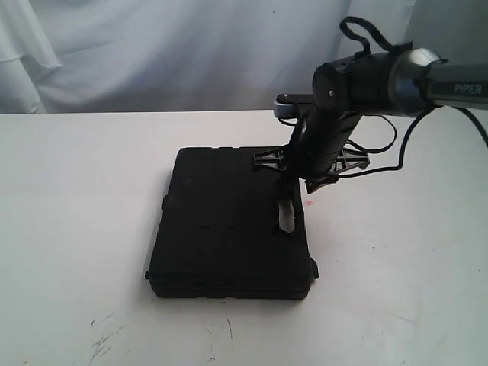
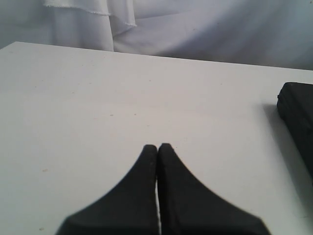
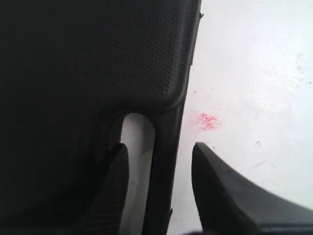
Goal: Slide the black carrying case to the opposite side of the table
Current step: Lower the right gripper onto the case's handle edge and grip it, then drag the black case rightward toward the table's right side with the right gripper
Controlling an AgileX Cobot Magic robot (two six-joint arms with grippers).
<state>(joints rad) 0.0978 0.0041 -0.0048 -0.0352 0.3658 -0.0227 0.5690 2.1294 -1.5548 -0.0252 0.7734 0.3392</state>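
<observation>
Fingers (image 2: 134,196) together over white table (image 2: 88,98)

hangs as a white cloth backdrop (image 1: 152,53) behind the table (image 1: 76,191), in soft folds across the whole far side. shows, in the left wrist view, a frayed hem (image 2: 83,9) of one layer lying over another. lit evenly and softly, with faint shadows only. white tabletop, marked by dark scuffs (image 1: 103,343) on the near side and a small red spot (image 3: 206,121).

The black carrying case (image 1: 229,229) is matt, grainy plastic; the table (image 1: 76,191) smooth, scuffed white; the backdrop (image 1: 152,46) cloth
</observation>
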